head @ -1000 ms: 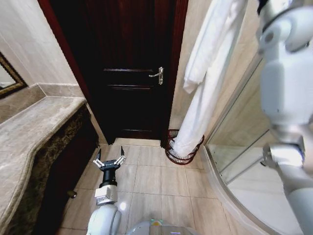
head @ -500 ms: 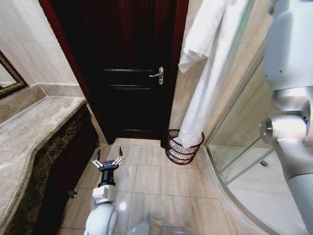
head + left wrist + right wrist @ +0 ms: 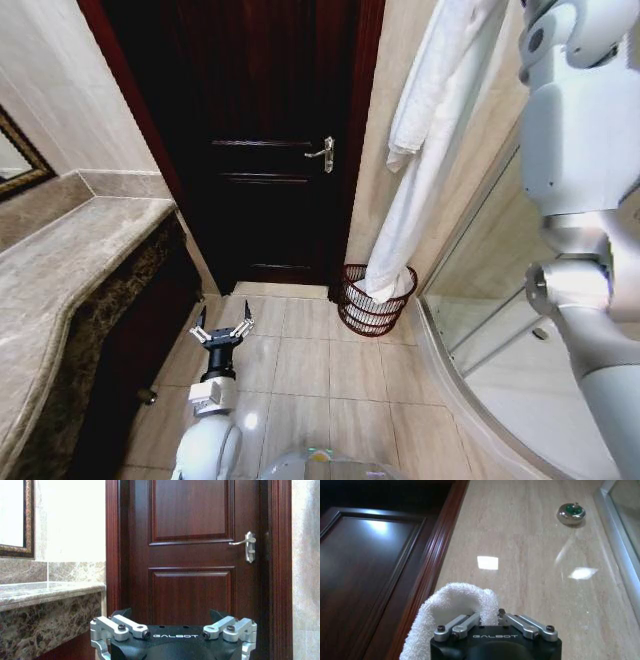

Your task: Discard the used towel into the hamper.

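R gripper point(image 3: 488, 619) is clamped on the top fold of the white towel point(image 3: 420, 160), held high by the wall so the towel hangs free and gravity lines it up w/ the hamper point(image 3: 375, 298). Towel's long axis is near vertical, leaning slightly, lower end pointing down into the hamper's rim; it looks already inside. Hamper sits upright on the floor tiles point(image 3: 320, 370), btwn door point(image 3: 270, 140) and shower glass point(image 3: 500, 280). L gripper point(image 3: 222, 330) is parked low over the floor, fingers spread wide, empty.

White towel point(image 3: 420, 150) hangs full-length, its lower end inside the reddish-brown hamper point(image 3: 372, 310).
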{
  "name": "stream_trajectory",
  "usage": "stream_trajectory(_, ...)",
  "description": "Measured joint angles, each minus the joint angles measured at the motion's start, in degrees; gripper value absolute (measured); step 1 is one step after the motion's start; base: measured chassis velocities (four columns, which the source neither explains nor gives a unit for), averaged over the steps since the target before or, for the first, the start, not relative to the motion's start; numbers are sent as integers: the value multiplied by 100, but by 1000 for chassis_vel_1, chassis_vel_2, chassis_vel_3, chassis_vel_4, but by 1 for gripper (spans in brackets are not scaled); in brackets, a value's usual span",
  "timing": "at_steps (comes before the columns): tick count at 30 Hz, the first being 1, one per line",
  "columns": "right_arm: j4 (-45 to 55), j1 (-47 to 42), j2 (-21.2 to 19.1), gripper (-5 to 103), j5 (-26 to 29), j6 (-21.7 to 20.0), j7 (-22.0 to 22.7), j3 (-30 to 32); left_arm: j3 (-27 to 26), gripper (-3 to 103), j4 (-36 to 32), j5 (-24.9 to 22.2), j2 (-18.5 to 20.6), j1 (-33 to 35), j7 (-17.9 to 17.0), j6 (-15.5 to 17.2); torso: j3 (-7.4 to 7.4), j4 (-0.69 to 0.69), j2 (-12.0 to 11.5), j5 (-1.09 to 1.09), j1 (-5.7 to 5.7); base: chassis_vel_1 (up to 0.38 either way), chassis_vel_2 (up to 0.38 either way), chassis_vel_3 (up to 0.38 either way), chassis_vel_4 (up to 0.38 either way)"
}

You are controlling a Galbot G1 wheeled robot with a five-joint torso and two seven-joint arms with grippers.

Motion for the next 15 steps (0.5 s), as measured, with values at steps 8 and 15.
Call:
stream_trajectory(8, -8, 26, 21, 6, -9, -16, 35, -43, -67, 100, 18, -137, 65, -9, 65, -18, 0, -1, 0, 0, 0, 0, 0, 0, 0)
stream_trajectory(15, -10, 63, 33, 6, -2, -27, 61, -94, -133, 100, 57, -234, 142, -45, 91, -36, -1, -1, -1, 0, 0, 0, 0, 0, 0)
